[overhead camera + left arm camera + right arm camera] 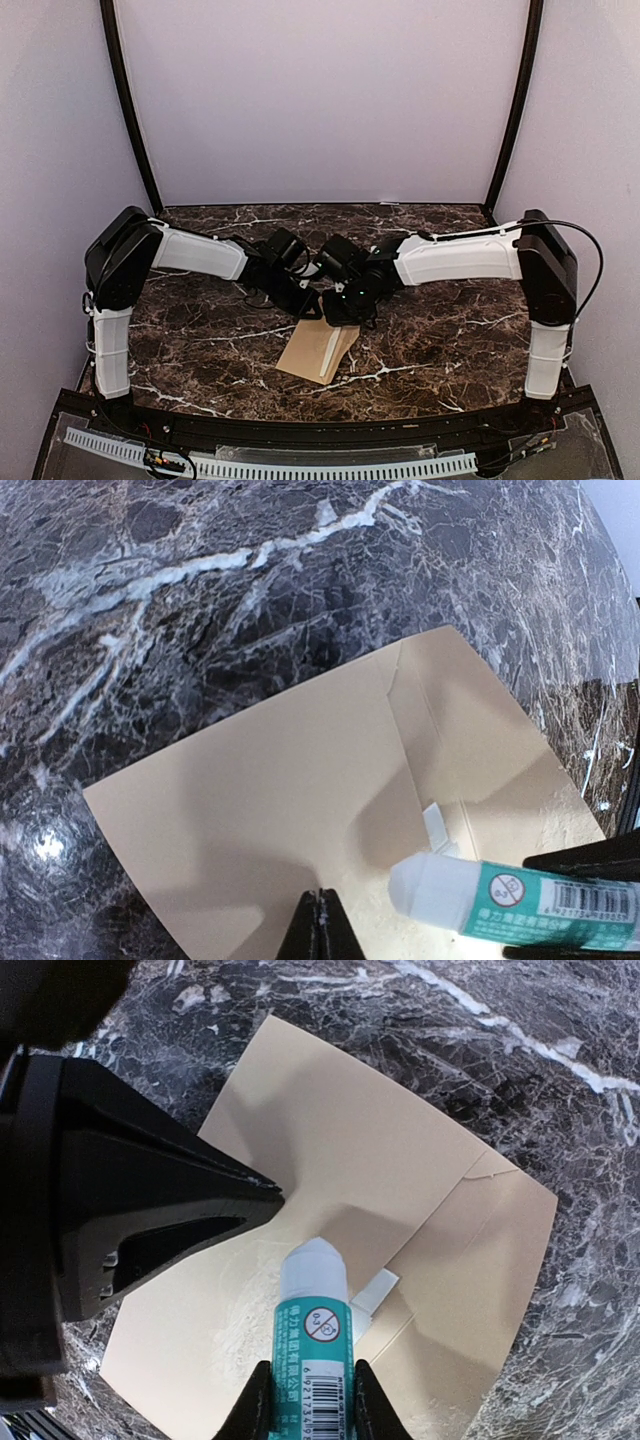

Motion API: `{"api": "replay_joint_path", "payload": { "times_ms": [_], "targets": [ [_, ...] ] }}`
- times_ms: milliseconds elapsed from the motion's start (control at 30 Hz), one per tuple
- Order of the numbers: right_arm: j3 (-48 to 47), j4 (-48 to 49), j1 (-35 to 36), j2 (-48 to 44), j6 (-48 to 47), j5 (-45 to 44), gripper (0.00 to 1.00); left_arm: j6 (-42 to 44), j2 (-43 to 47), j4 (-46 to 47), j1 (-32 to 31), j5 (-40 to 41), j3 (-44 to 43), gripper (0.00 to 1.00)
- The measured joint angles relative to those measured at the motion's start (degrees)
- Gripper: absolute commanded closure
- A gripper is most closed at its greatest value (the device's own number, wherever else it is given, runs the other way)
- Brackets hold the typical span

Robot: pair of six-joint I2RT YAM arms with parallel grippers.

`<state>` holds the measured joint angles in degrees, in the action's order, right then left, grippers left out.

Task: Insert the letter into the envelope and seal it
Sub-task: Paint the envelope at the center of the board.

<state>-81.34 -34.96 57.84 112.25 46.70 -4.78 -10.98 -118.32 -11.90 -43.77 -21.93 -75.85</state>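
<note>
envelope [350, 1150] under right end effector [305, 1405]

Left arm [200, 252] and right arm [455, 258] reach inward to centre, left pincer [318, 910] closed, right pincer [312, 1400] clamping a glue stick [313, 1300].

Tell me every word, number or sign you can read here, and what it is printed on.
"6 9217…": digits beside the barcode on the glue stick; the rest is cut off or blurred.
Crossed-out circle sign on the same teal label: its inner marks are too small to read.
White characters below that sign: too blurred to read.
The envelope: no writing shows.
</note>
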Motion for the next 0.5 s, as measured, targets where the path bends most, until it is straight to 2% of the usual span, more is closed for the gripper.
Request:
{"api": "replay_joint_path", "payload": {
  "times_ms": [200,500],
  "targets": [
    [-0.39,-1.86,1.33,-3.10,-0.52,-0.52,0.99,0.00,-0.07,-0.04,0.00,0.02,-0.09,0.98],
    [1.29,-3.93,8.55,-5.75,2.93,0.13,0.99,0.00,-0.07,-0.09,0.00,0.04,-0.13,0.97]
  ]
}}
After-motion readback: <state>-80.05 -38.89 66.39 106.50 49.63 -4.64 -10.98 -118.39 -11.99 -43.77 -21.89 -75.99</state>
